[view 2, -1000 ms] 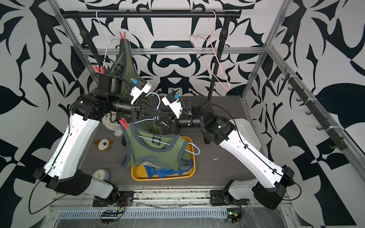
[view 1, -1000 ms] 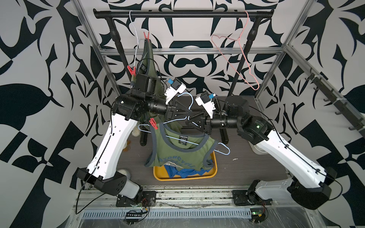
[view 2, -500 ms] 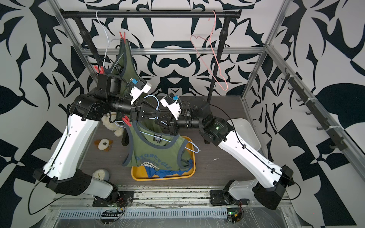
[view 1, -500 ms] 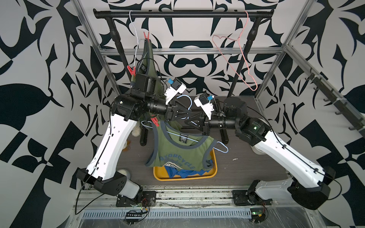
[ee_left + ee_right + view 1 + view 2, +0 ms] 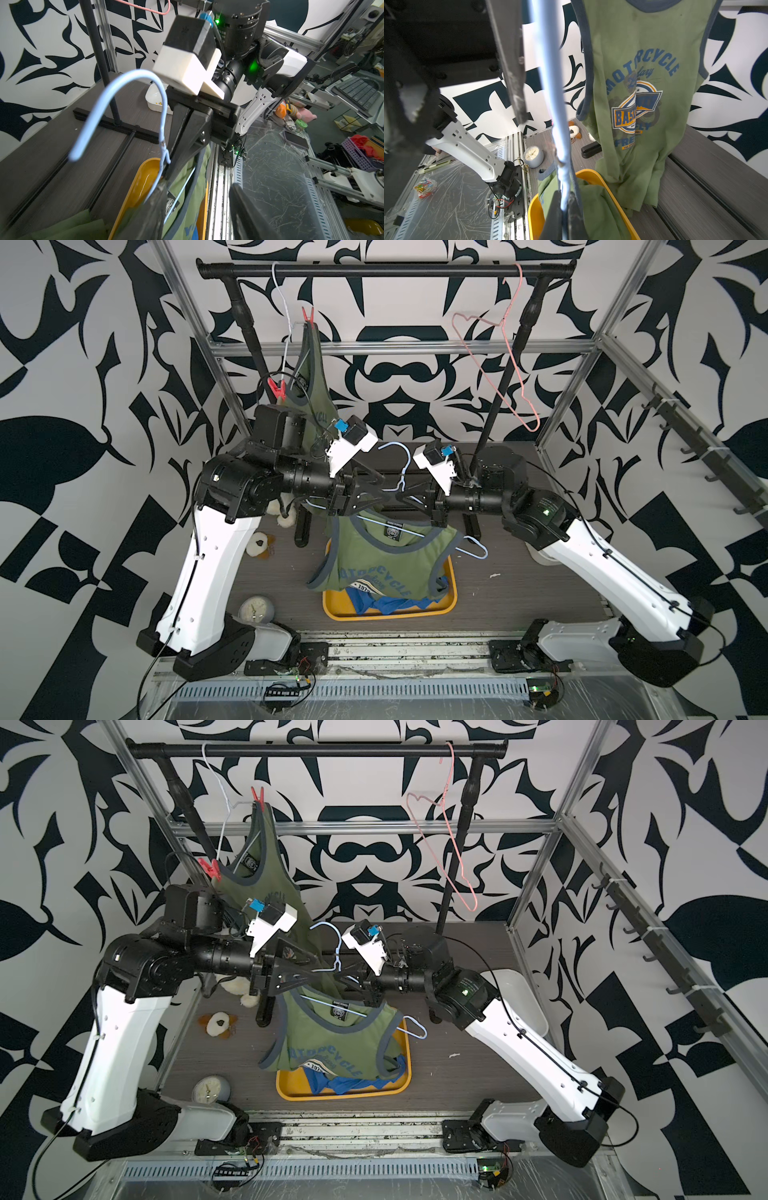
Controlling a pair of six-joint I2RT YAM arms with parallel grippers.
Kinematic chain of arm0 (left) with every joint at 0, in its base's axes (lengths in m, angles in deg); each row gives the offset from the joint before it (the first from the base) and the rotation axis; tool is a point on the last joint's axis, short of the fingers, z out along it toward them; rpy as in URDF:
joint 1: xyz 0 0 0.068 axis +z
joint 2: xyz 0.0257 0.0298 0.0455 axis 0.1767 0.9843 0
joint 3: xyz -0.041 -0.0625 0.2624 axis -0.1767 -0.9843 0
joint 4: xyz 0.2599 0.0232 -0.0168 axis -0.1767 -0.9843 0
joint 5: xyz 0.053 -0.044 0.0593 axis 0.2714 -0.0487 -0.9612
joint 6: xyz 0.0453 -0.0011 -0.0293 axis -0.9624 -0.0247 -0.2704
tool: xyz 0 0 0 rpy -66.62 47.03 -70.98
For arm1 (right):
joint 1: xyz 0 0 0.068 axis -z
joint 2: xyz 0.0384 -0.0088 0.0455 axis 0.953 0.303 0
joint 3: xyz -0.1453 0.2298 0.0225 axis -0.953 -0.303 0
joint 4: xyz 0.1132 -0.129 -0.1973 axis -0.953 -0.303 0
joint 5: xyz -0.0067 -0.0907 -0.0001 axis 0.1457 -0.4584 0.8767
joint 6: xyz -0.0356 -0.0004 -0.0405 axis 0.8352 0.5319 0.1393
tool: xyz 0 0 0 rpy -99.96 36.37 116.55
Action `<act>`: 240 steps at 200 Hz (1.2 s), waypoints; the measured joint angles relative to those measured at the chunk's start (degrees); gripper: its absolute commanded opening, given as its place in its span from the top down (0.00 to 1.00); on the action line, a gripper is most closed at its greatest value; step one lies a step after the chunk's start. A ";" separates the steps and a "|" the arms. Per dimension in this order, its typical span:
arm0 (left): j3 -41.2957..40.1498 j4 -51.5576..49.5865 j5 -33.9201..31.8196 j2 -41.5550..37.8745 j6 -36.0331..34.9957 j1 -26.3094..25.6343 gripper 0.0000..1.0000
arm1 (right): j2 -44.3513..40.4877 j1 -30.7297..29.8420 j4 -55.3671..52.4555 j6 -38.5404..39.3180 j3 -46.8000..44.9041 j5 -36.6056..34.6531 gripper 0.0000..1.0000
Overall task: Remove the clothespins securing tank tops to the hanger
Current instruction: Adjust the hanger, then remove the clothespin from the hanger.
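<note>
Between the fingers of the right gripper (image 5: 564, 195) we see the neck of the blue hanger (image 5: 133, 72) clamped tight, just under its hook. That arm bears the hanger, with the olive tank top (image 5: 386, 568) draped from it over the yellow tray (image 5: 386, 615). Our left gripper (image 5: 195, 191) has its jaws apart at the hanger shoulder on its own side. Fabric and wire lie in the gap and nothing is pinched. We see no clothespin there, though the fingers could hide one in both top views.

Farther out, the only clothespins we can make out are two red ones on the white hanger (image 5: 279, 294) at the rail (image 5: 386, 270), holding the second olive tank top (image 5: 311, 377). Both lie above and behind the left gripper, well apart from the right. The upper red clothespin (image 5: 307, 315) stands upright, handles up, while the lower red clothespin (image 5: 277, 387) tilts outward. We judge the left arm nearer and free. It would need to rise and turn back, with its jaws set across the handles.
</note>
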 measured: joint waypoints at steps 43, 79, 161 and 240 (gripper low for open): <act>0.02 -5.77 -5.64 -2.62 -7.87 -0.09 0.26 | -2.99 2.51 -4.92 3.39 0.61 1.57 1.00; -0.04 -10.01 -10.58 -3.19 -15.34 -0.09 0.19 | -4.07 4.04 -8.96 5.77 0.87 3.89 1.00; -0.85 -13.42 -16.48 -2.32 -24.26 -0.09 0.16 | -7.39 4.33 -16.44 10.01 2.27 5.90 1.00; -1.53 -13.35 -16.17 -1.11 -26.23 -0.09 0.17 | -9.62 4.44 -18.75 11.89 3.43 6.82 1.00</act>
